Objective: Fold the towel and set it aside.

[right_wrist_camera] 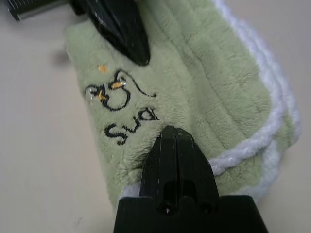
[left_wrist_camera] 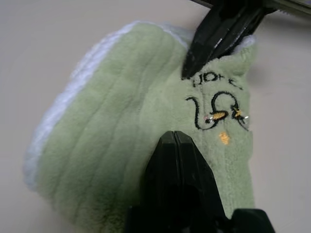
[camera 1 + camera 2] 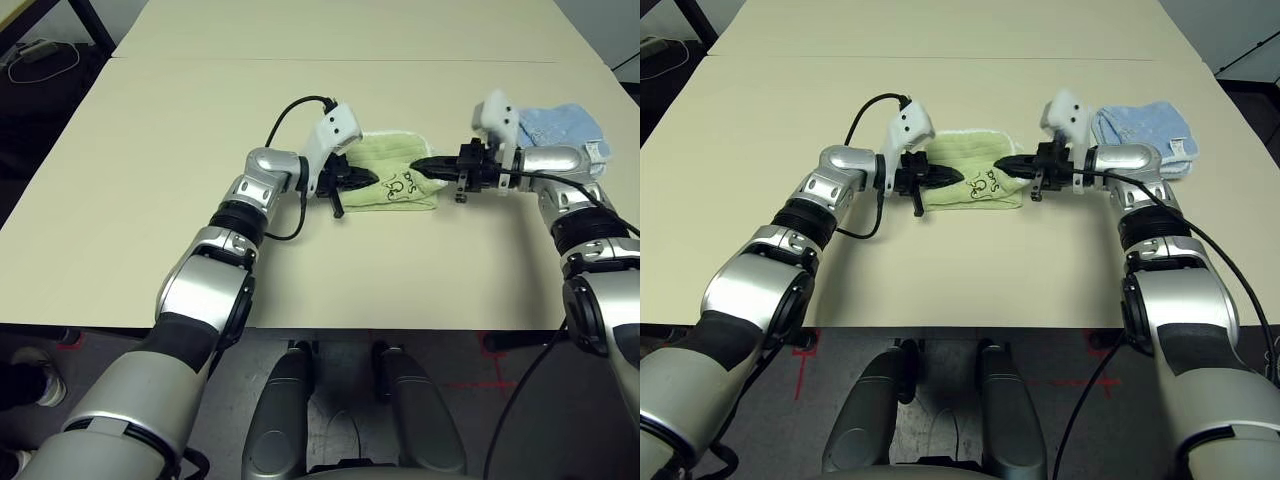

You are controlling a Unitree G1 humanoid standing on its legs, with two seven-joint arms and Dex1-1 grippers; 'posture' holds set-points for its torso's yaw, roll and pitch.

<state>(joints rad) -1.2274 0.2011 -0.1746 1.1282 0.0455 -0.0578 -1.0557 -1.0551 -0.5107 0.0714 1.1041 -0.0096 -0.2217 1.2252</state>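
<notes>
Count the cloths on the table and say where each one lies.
2. The green towel lies folded between the left gripper and the right gripper, both shut over it. The light blue cloth lies beyond the right forearm, to the towel's right.

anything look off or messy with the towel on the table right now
Nothing stands out. The green towel lies folded into a compact bundle on the table, white edging stacked along one side. The left gripper and right gripper, both shut, rest on its opposite ends. A blue cloth sits apart, beyond the right arm.
</notes>
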